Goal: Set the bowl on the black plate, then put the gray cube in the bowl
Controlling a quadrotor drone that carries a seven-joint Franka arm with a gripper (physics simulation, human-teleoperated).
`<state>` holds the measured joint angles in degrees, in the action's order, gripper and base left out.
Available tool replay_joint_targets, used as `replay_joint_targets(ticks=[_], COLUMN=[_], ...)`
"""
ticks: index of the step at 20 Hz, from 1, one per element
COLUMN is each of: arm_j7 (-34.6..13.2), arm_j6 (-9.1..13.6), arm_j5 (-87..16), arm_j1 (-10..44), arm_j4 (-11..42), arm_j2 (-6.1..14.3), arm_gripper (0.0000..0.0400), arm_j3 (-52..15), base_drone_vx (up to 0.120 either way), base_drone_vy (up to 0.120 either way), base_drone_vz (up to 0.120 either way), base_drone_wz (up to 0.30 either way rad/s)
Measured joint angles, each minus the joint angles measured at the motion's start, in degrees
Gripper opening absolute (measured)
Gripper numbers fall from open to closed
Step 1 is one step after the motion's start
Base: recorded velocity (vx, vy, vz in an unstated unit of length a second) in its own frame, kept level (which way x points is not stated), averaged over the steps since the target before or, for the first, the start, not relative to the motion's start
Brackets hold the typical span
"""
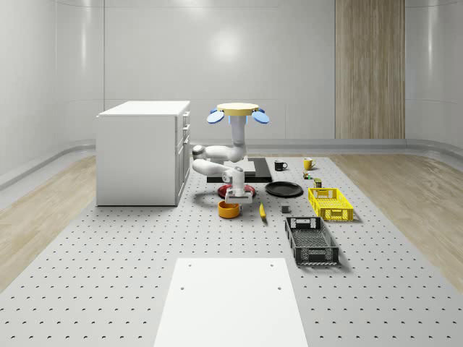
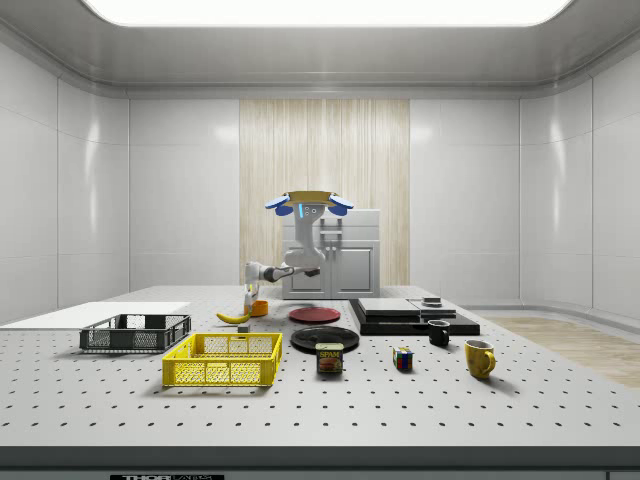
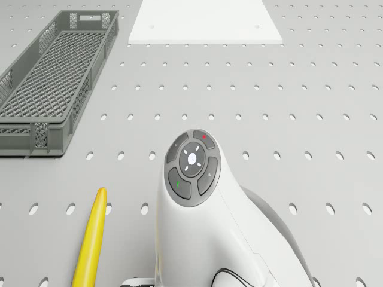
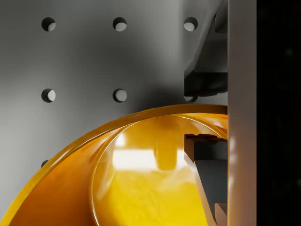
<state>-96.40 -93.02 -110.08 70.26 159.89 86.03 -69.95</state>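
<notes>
Your drone [image 1: 238,110] hovers over the table [image 1: 108,275], right of the cabinet [image 1: 141,152]. Your gripper [image 1: 236,195] straddles the rim of the orange bowl [image 1: 228,209], one finger inside, one outside; grip unclear. The black plate [image 1: 283,189] lies right of it.

Walls: pale grey panels [image 1: 145,50], one vertical wood-grain panel [image 1: 369,69].
Floor: light wood planks [image 1: 405,188].
Tabletop: grey, perforated [image 1: 108,275].
Furniture: white drawer cabinet [image 1: 141,152].
Light: bright ceiling panel [image 2: 320,10].

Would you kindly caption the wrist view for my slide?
Gripper straddling the orange bowl's rim, one finger outside, one inside, on the perforated table.
</notes>
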Motion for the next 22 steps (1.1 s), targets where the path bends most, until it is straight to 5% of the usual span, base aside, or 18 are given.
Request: replay_joint_targets(ticks=[5,11,15,22], arm_j7=[-0.05,-0.18,-0.25,-0.34], arm_j6=[0.71,1.75,1.88,1.68], arm_j5=[1.75,4.78,5.67,6.29], arm_j1=[-0.27,-0.60,-0.62,-0.56], arm_j4=[0.56,1.36,1.53,1.61], arm_j2=[0.07,0.25,0.45,0.85], arm_gripper=[0.0103,0.0101,0.0100,0.0100], arm_j3=[-1.85,-5.02,-5.89,-6.41], base_drone_vx=[0.000,-0.007,-0.120,-0.120], base_drone_vy=[0.000,0.007,0.120,0.120], base_drone_vz=[0.000,0.120,0.120,0.000], base_drone_wz=[0.000,0.000,0.000,0.000])
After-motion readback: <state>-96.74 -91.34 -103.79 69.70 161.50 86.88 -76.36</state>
